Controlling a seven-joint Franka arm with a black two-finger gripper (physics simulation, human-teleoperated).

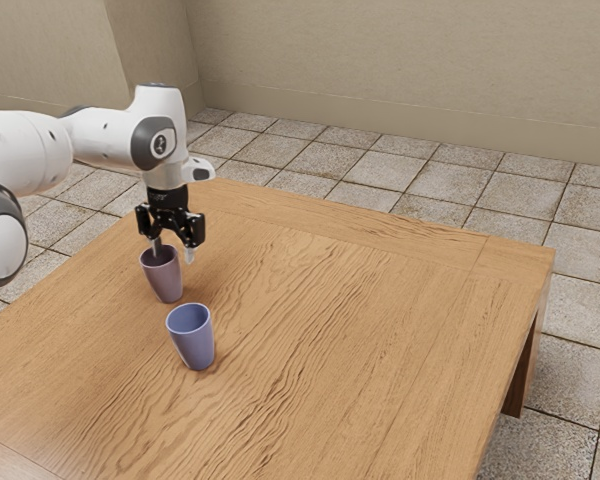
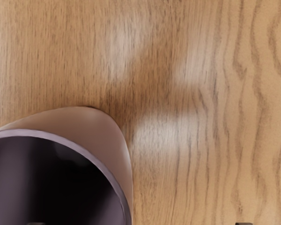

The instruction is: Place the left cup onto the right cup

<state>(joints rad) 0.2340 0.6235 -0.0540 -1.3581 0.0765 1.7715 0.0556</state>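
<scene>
Nearest the exterior camera, the blue cup (image 1: 191, 336) stands upright on the wooden table (image 1: 380, 330). Just behind it sits the mauve cup (image 1: 163, 275), and the gripper (image 1: 173, 252) hangs at its rim, fingers spread wide, one over the mouth, one outside, clasping nothing.

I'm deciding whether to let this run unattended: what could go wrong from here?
1. The open gripper sits over one side of the mauve cup, not its centre. A pinch on the wall alone could tilt the cup or let it slip.
2. The blue cup stands close beside it on the table. A low or swinging carry could knock it over.
3. Both cups stand mouth up, so an off-centre release could topple the stack.
</scene>
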